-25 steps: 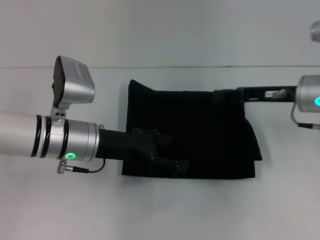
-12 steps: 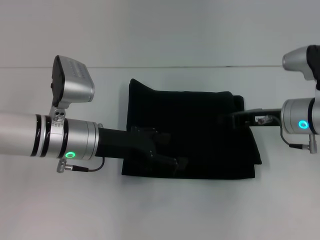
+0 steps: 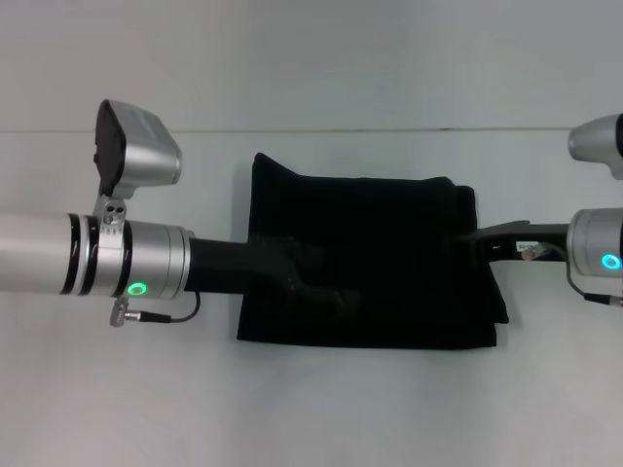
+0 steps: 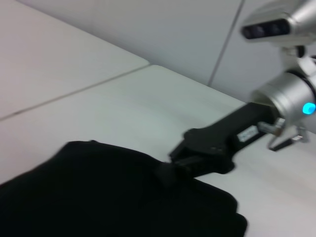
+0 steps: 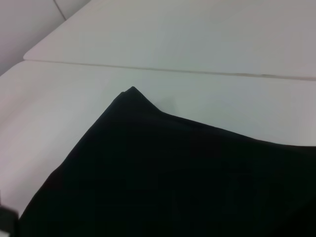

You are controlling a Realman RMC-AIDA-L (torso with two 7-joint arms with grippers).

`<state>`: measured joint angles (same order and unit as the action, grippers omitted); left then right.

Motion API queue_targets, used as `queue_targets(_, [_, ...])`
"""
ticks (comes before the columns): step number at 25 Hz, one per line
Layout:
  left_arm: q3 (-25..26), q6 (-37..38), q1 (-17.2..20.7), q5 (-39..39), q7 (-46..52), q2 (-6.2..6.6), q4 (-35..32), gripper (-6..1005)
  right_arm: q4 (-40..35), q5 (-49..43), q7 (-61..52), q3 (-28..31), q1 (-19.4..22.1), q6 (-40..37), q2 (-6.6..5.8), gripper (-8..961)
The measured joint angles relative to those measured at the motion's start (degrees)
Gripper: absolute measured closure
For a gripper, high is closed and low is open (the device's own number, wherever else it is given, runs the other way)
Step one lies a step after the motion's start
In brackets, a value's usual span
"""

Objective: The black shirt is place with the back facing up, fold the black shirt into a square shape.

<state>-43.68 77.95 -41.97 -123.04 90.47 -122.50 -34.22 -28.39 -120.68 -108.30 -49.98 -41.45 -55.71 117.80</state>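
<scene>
- Jaws of the left gripper (image 3: 326,297) could not be told spread from pressed together: black fingers merged with the black cloth beneath them.
- Jaws of the right gripper (image 4: 170,170) looked pressed onto the cloth's edge, though whether they truly pinched it could not be told.
- The black shirt (image 3: 380,253) lay folded into a rough rectangle near the middle of the white table (image 3: 311,409), one corner poking up toward the far edge.
- The left gripper sat over the shirt's near-left part; the right gripper met its right edge.
</scene>
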Motion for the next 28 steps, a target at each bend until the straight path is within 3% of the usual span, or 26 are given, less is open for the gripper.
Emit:
queue_targets(7, [0.00,-2.07,-0.15,1.83,0.81,-0.02,-0.15,65,-6.27,0.97,-0.25,5.54,2.34,-5.54,0.05,867])
queue_targets(11, [0.00,-2.11,-0.21,1.94,0.83,-0.02,-0.21,65,-6.58,1.22,-4.57,7.27,2.96,-8.44,-1.87,838])
queue_targets(19, [0.00,-1.91,-0.21,1.94,0.80,0.09,-0.24,65,-6.30,-1.82,-18.13,6.86,3.84,-14.78,-5.45,601])
queue_targets(25, [0.00,-1.84,-0.15,1.68,0.22,0.35,-0.34,65,-4.65,-6.97,-24.52,6.96,3.16,-15.78,-6.31,364])
queue_targets(28, [0.00,-1.88,-0.18,1.73,0.19,0.44,-0.34,65,-3.06,-7.10,-25.12,6.97,2.88,-15.79,-6.52,343])
